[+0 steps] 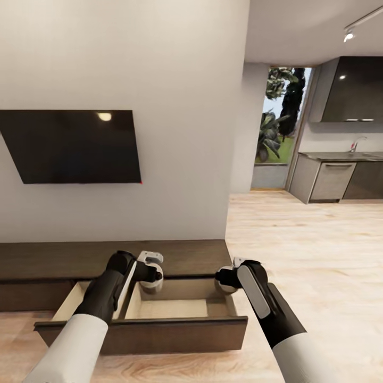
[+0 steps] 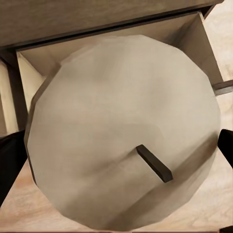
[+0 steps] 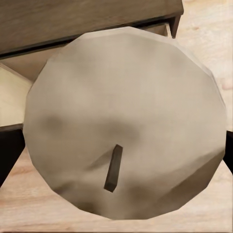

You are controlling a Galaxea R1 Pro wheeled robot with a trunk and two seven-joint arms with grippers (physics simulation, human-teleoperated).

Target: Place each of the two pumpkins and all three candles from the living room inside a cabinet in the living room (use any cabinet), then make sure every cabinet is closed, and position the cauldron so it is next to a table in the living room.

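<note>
The cabinet [image 1: 80, 259] is a long low dark-brown unit against the wall, with one wide drawer [image 1: 159, 331] pulled out and its pale inside showing. My left gripper [image 1: 150, 276] is shut on a beige candle [image 2: 121, 131] with a dark wick, held over the drawer's middle. My right gripper [image 1: 227, 277] is shut on a second beige candle [image 3: 126, 121] above the drawer's right end. Dark fingers [image 3: 9, 150] flank each candle. The pumpkins, the cauldron and the table are out of view.
A black TV [image 1: 74, 146] hangs on the wall above the cabinet. Right of the wall's corner, light wood floor [image 1: 308, 239] runs to a kitchen with grey counters [image 1: 340, 178] and dark cupboards [image 1: 356, 90]. A glass door [image 1: 279, 117] shows plants outside.
</note>
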